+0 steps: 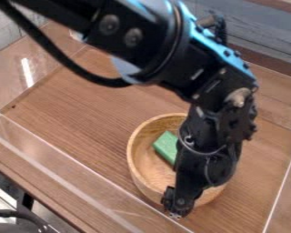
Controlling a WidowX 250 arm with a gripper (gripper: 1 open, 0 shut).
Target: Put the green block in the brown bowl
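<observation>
While the green block [167, 147] lies inside the brown bowl [145, 167], left of the arm and running roughly toward the bowl's middle, the gripper [180, 202] hangs low at the bowl's near rim over the worktop [75, 118], jaws closed, holding nothing.

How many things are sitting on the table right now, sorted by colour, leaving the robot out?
Green: 1, the green block, lying inside the bowl.
Brown: 1, the brown bowl, on the wooden table.
Total: 2
</observation>
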